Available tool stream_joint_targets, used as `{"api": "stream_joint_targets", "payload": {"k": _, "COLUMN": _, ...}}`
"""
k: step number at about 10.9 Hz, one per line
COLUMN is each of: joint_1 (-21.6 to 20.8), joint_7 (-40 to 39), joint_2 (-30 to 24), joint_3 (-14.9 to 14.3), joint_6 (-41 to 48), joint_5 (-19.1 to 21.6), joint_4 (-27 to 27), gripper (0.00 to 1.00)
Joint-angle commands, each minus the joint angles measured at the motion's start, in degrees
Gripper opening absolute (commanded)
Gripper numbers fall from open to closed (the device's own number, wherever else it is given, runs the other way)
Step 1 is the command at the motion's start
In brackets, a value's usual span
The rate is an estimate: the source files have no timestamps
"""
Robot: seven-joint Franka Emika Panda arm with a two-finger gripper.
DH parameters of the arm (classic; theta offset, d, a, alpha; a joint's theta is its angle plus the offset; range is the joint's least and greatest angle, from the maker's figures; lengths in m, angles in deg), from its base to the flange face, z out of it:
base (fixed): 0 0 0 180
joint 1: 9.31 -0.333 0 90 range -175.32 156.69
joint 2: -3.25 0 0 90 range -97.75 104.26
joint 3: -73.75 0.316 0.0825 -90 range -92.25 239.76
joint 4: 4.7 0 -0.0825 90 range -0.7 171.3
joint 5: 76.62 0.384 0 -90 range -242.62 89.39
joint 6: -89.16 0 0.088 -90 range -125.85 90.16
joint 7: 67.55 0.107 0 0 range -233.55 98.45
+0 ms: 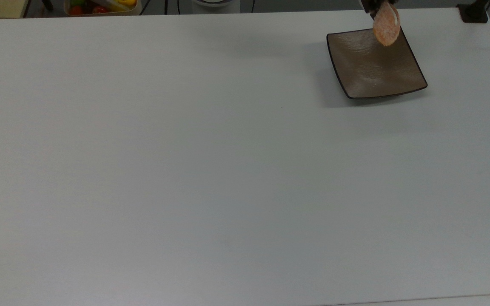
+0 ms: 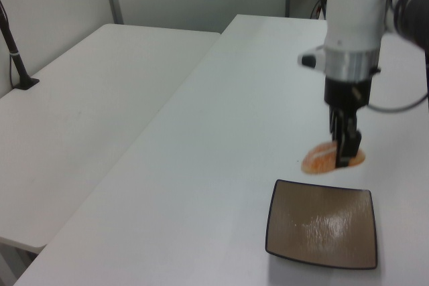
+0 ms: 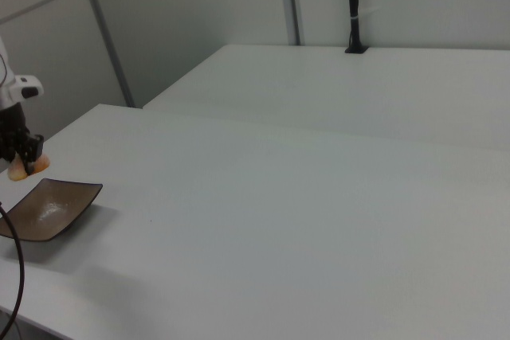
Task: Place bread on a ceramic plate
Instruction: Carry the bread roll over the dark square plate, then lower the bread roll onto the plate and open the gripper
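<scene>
The two-finger gripper (image 2: 343,155) on the white arm is clamped on the small oval orange-brown bread with its speckled surface (image 2: 322,159), holding it in the air. The square glossy brown ceramic plate with a thin dark rim (image 1: 372,72) sits flat on the white table (image 1: 185,170), near the far right corner in the top view. In the top view the bread (image 1: 386,24) overlaps the plate's far edge; in the left view it hangs just short of that edge. The step in hand appears to be the carry to the plate. The next move likely calls for travel over the plate's middle, a descent, then release.
</scene>
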Motion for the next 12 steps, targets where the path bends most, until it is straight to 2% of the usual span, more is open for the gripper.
{"api": "stream_joint_targets", "payload": {"k": 1, "joint_1": -3.73, "joint_7": 4.76, "joint_2": 5.20, "joint_3": -0.46, "joint_6": -7.06, "joint_5": -3.43, "joint_4": 1.17, "gripper": 0.28}}
{"api": "stream_joint_targets", "payload": {"k": 4, "joint_1": -6.02, "joint_7": 11.27, "joint_2": 10.82, "joint_3": -0.46, "joint_6": -9.88, "joint_5": -8.98, "joint_4": 1.08, "gripper": 0.28}}
{"api": "stream_joint_targets", "payload": {"k": 6, "joint_1": -6.11, "joint_7": 12.68, "joint_2": 12.86, "joint_3": -0.46, "joint_6": -12.60, "joint_5": -9.00, "joint_4": 1.08, "gripper": 0.32}}
{"api": "stream_joint_targets", "payload": {"k": 7, "joint_1": -6.02, "joint_7": 13.30, "joint_2": 13.65, "joint_3": -0.46, "joint_6": -12.78, "joint_5": -9.17, "joint_4": 0.82, "gripper": 0.43}}
{"api": "stream_joint_targets", "payload": {"k": 8, "joint_1": -6.02, "joint_7": 13.39, "joint_2": 13.74, "joint_3": -0.46, "joint_6": -12.78, "joint_5": -9.08, "joint_4": 0.81, "gripper": 0.66}}
{"api": "stream_joint_targets", "payload": {"k": 10, "joint_1": -6.02, "joint_7": 14.35, "joint_2": 13.74, "joint_3": -0.46, "joint_6": -12.70, "joint_5": -9.08, "joint_4": 0.81, "gripper": 0.95}}
{"api": "stream_joint_targets", "payload": {"k": 11, "joint_1": -5.76, "joint_7": 15.14, "joint_2": 13.48, "joint_3": -0.46, "joint_6": -12.52, "joint_5": -9.08, "joint_4": 0.64, "gripper": 1.00}}
{"api": "stream_joint_targets", "payload": {"k": 12, "joint_1": -5.50, "joint_7": 15.24, "joint_2": 13.13, "joint_3": -0.46, "joint_6": -12.17, "joint_5": -9.08, "joint_4": 0.38, "gripper": 1.00}}
